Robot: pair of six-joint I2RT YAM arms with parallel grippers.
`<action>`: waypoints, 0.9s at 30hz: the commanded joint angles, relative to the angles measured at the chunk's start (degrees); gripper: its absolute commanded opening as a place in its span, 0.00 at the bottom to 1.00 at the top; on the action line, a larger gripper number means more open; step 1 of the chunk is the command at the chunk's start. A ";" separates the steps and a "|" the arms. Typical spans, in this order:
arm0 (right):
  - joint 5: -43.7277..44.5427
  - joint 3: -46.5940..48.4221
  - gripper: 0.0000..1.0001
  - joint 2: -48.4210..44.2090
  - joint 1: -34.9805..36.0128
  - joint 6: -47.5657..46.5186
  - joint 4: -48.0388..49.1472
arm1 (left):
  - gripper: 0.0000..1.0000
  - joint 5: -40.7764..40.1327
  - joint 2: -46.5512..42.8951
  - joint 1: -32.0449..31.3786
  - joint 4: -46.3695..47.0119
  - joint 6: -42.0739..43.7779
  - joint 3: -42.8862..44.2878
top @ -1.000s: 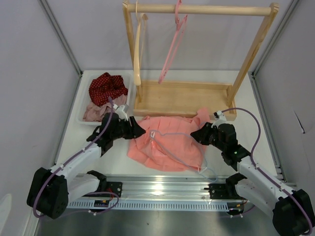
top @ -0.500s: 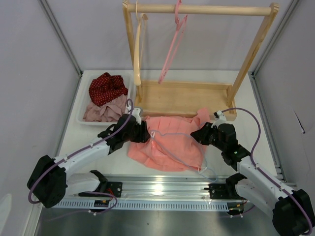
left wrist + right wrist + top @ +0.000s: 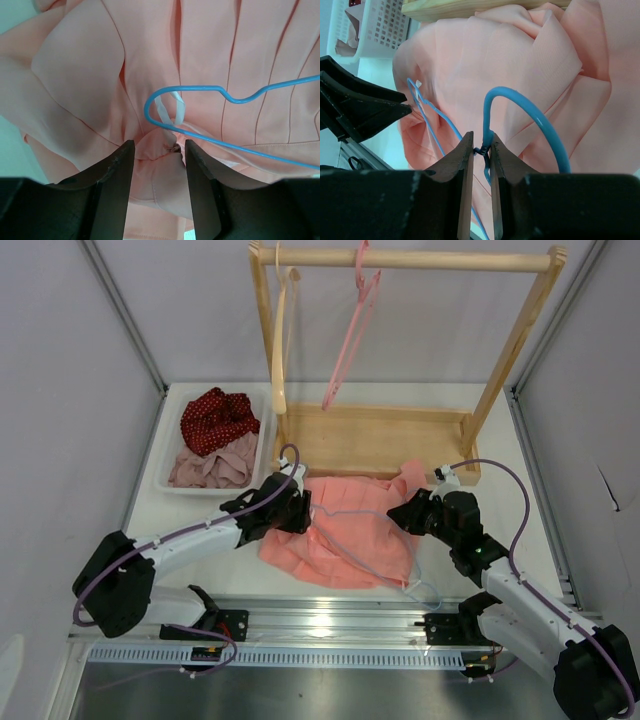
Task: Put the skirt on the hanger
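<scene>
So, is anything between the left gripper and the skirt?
Nothing visible. The left gripper has its jaws open directly over a fold of the skirt, beside the hanger and its looped end; only a white strap lies nearby.

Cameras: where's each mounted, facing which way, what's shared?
Top external: above and behind the bases, looking down and forward over the table; both arms show, left gripper and right gripper at the skirt, rack beyond.
Left wrist: on that wrist, looks down past its own open fingers at skirt pleats and the hanger wire.
Right wrist: on that wrist, looks across the skirt toward the left gripper; its own fingers pinch the hanger.
Shared: skirt and hanger appear in both wrist views.
</scene>
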 commanded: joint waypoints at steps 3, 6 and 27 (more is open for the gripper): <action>-0.09 -0.31 0.00 -0.22 -0.08 -0.04 1.41 | 0.49 -2.21 1.79 -0.32 2.73 0.83 1.65; -0.01 -0.32 0.00 -0.30 -0.16 -0.13 1.33 | 0.48 -1.43 2.58 -0.32 4.75 0.22 1.39; 0.17 0.83 0.00 -0.31 -0.16 -0.31 0.45 | 0.11 -0.54 5.04 -0.32 10.38 -2.95 -2.30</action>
